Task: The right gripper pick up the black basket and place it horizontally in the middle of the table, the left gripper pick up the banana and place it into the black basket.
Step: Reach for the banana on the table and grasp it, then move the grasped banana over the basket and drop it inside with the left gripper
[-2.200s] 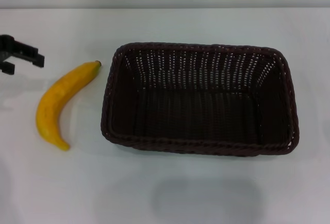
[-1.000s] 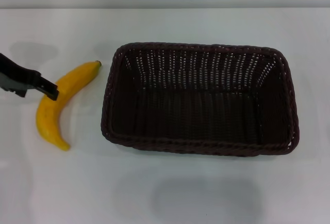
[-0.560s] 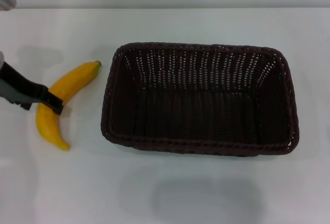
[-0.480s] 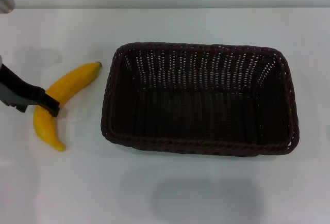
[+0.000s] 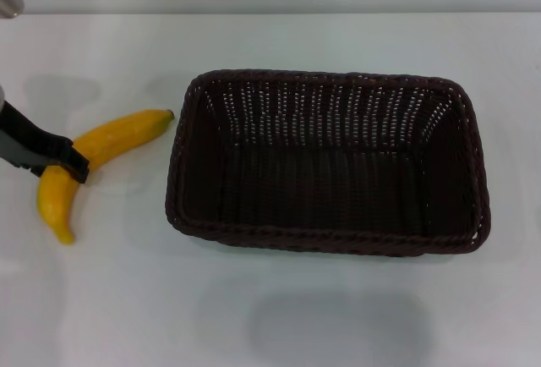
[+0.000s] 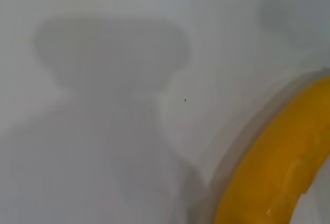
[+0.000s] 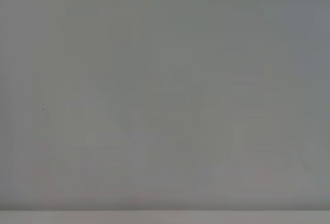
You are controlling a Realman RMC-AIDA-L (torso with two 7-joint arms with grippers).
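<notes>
left gripper (image 5: 74,164) enters from the left edge of the head view, arm mostly cut off; its fingers are still closing on the banana (image 5: 101,143) near mid-length, though the far finger is hidden. banana sits left of the black basket (image 5: 328,160), stem tip just beside the rim. basket rests mid-tabletop (image 5: 338,316), long side across. right gripper out of view; fingers unknown.

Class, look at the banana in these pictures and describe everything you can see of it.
The banana is one curved, smooth yellow-orange fruit with a small dark stem tip pointing toward the black basket. It sits left of the basket, outside it, over the white table. The left end effector crosses its middle; the grip itself is not clearly visible.
</notes>
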